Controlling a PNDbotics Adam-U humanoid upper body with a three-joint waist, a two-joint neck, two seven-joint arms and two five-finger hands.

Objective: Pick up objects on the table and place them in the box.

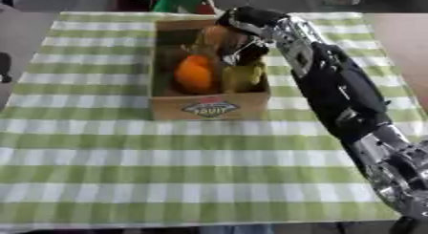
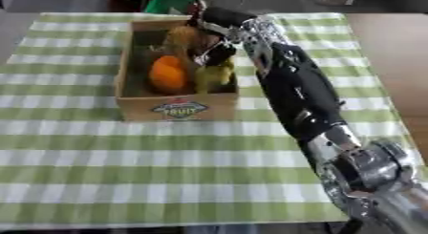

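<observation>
Right hand: the right hand [image 1: 238, 35] reaches from the lower right corner over the far right part of the box; fingers point left, nearly level, over the box. They are spread; whether they hold anything cannot be told.
Right arm: the black and silver arm [image 2: 297, 92] runs diagonally across the right side of the table and hides part of the cloth behind it.
Box: the cardboard box [image 1: 209, 106] stands on the far half of the table, near the middle, open at the top.
Label: the near wall carries a diamond-shaped label [image 2: 179, 109] reading "FRUIT".
Contents: an orange round fruit [image 1: 195, 74] lies left of centre inside; a yellow-green fruit [image 1: 242, 77] lies just beside it on the right, under the hand; a brownish item [image 2: 180, 37] sits at the far end, shape unclear.
Surface: green and white checked tablecloth [image 1: 167, 166] covering the table.
Surroundings: a green and white object [image 2: 167, 1] lies beyond the far edge; the brown tabletop shows at the right.
</observation>
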